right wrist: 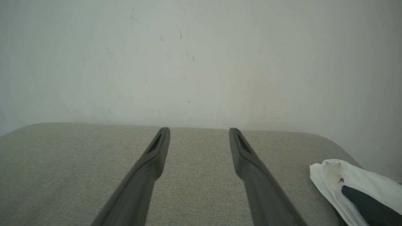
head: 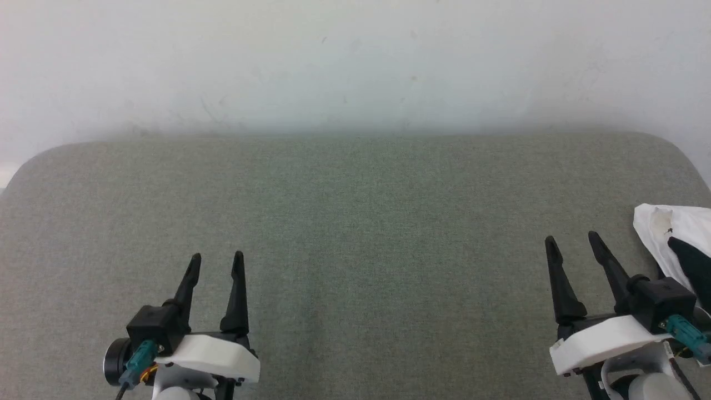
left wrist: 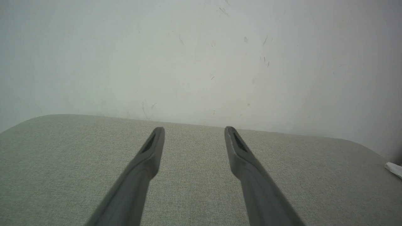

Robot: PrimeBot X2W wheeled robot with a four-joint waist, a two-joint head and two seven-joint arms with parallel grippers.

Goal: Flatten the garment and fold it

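The garment [head: 675, 239] lies bunched at the far right edge of the grey fabric surface, white cloth with a black part showing; most of it runs out of the head view. The right wrist view has the garment [right wrist: 355, 185] at its lower right, and a white corner of the garment [left wrist: 394, 169] shows at the right edge of the left wrist view. My right gripper [head: 572, 240] stands open just left of it, apart from the cloth, nothing between its fingers. At the lower left my left gripper [head: 216, 256] is open and empty over bare fabric.
The grey fabric surface [head: 355, 233] has rounded far corners and ends against a pale wall [head: 355, 61]. Bare fabric stretches between the two grippers and up to the far edge.
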